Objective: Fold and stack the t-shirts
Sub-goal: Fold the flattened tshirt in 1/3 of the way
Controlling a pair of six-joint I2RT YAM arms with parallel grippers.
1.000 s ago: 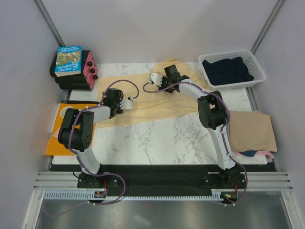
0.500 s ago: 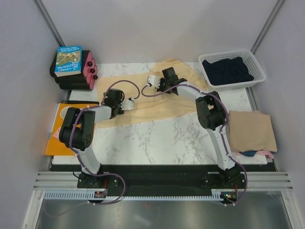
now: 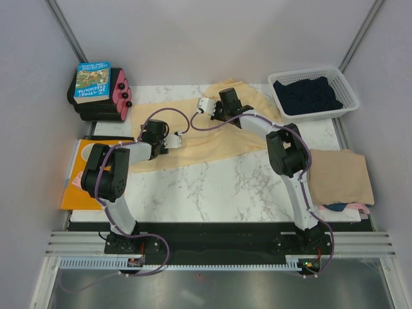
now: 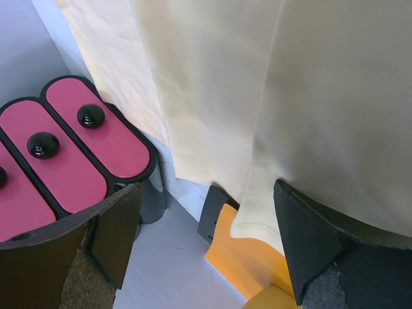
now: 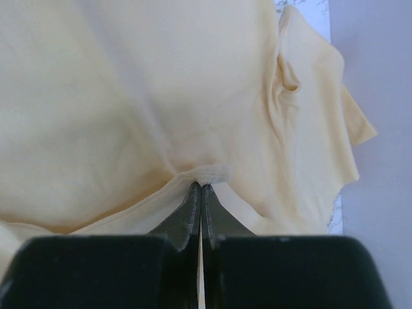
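Note:
The large pale yellow t-shirt (image 3: 193, 132) lies spread across the back of the marble table (image 3: 219, 187). My right gripper (image 3: 222, 106) is over the shirt's middle, shut on a pinch of its stitched hem (image 5: 211, 174); its closed point is my right gripper (image 5: 203, 187). My left gripper (image 3: 152, 133) is at the shirt's left edge. In the left wrist view my left gripper (image 4: 206, 193) is open, and a corner of the yellow t-shirt (image 4: 257, 212) hangs loose between its fingers (image 4: 315, 238). A navy t-shirt (image 3: 308, 94) fills the basket. A folded tan t-shirt (image 3: 341, 175) tops navy and pink ones (image 3: 353, 207).
A white basket (image 3: 351, 96) stands at the back right. A black case with pink ends (image 3: 103, 100) carries a book (image 3: 93, 80) at the back left. A flat orange sheet (image 3: 80, 187) lies along the table's left edge, under the shirt's corner.
My right gripper has shifted slightly up and back with the pinched hem. The left gripper has barely moved and stays open.

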